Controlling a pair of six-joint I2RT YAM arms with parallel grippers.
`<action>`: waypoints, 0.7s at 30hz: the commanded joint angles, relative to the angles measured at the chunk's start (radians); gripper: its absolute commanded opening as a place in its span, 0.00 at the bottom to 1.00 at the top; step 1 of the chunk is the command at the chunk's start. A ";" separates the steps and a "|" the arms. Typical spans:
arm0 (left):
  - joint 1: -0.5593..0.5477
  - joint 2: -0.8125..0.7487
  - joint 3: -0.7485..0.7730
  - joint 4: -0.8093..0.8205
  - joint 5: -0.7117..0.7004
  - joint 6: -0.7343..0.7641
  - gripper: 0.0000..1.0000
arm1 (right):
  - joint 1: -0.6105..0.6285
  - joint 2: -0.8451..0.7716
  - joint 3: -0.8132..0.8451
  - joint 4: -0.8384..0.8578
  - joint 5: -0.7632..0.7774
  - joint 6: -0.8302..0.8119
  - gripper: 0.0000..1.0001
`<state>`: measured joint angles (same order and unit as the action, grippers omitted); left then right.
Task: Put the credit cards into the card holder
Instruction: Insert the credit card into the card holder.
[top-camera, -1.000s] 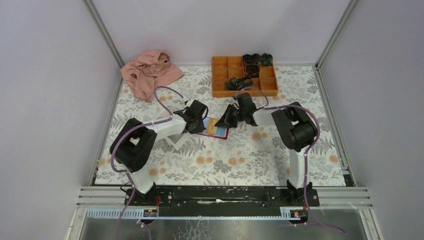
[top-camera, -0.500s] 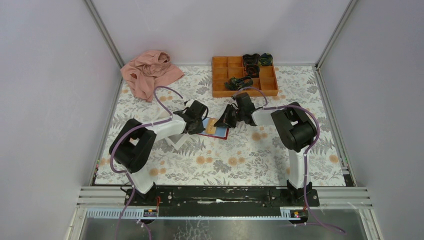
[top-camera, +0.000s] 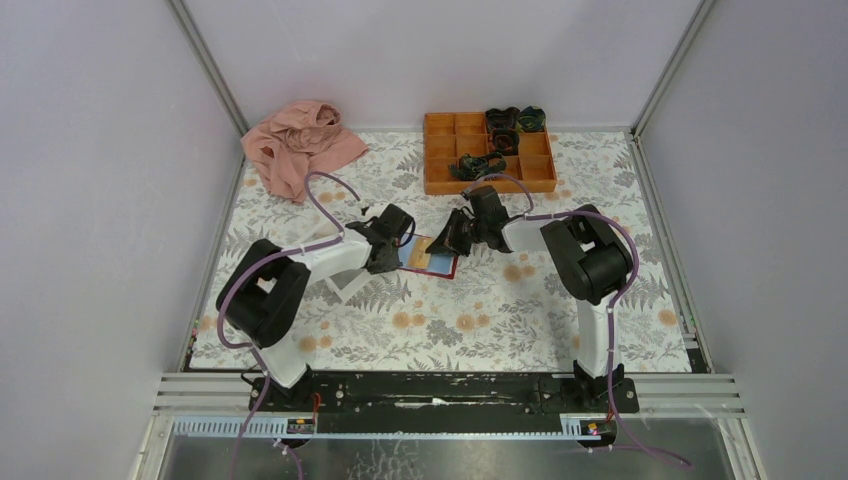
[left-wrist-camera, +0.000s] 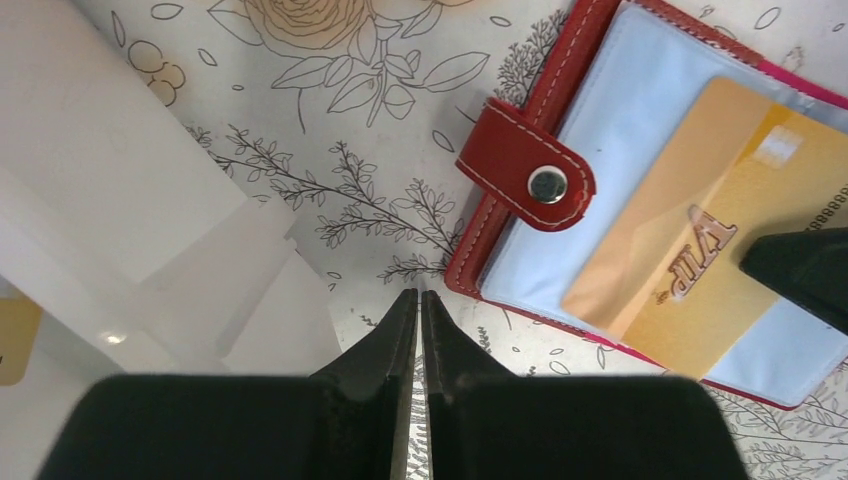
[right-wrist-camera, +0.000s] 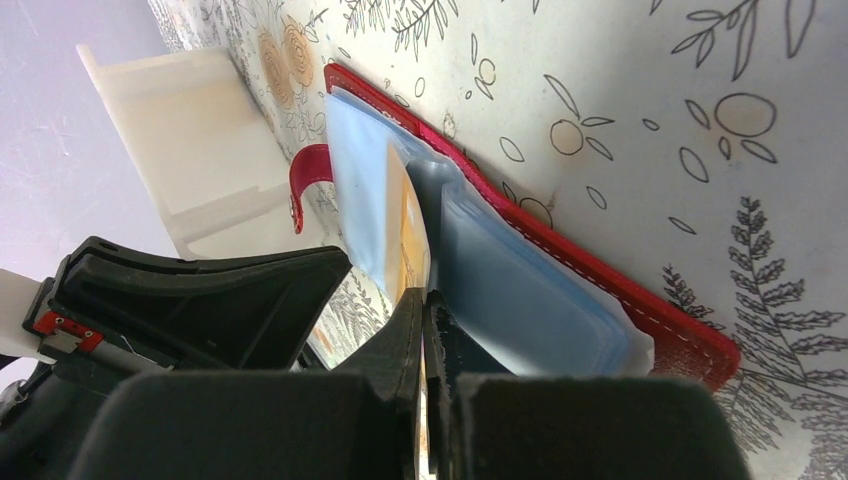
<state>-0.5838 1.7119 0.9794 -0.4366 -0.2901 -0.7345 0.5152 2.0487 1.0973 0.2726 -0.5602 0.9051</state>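
well, on the table (top-camera: 480, 320), just left of the left hand (left-wrist-camera: 420, 310), sits the white tray (left-wrist-camera: 130, 190). a corner of a second golden card (left-wrist-camera: 12, 342) shows in it at the edge of the wrist view. just ahead and right of that hand's fingertips the card holder (left-wrist-camera: 620, 130) lies open and flat, pale blue inside up. its snap tab (left-wrist-camera: 525, 165) sticks out on the side nearest the hand. a credit card (left-wrist-camera: 690, 260) lies slanted in the holder, its left end paler behind a clear sleeve. the right hand (right-wrist-camera: 425, 300) is at the holder's right side, fingers pressed together on the card's edge. beyond the right hand, well apart at the back, the orange box (top-camera: 440, 150) holds dark tangled items in its right and front compartments; what they are i cannot tell.

the left hand is drawn narrow, only a hairline slit between its fingers and nothing in it. its tips are near the holder's red rim but apart from it. far behind it, to the left, a pink cloth (top-camera: 298, 145) lies bunched at the table's back corner.
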 joint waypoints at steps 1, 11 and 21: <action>-0.007 0.019 0.022 -0.043 -0.073 0.001 0.11 | 0.016 0.036 0.014 -0.071 0.065 -0.037 0.00; -0.005 0.067 0.077 -0.044 -0.113 0.022 0.11 | 0.024 0.070 0.056 -0.124 0.063 -0.066 0.00; -0.002 0.135 0.109 -0.019 -0.111 0.042 0.10 | 0.023 0.072 0.076 -0.174 0.078 -0.102 0.00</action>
<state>-0.5846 1.8061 1.0790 -0.4637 -0.3782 -0.7132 0.5236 2.0842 1.1595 0.2100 -0.5591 0.8608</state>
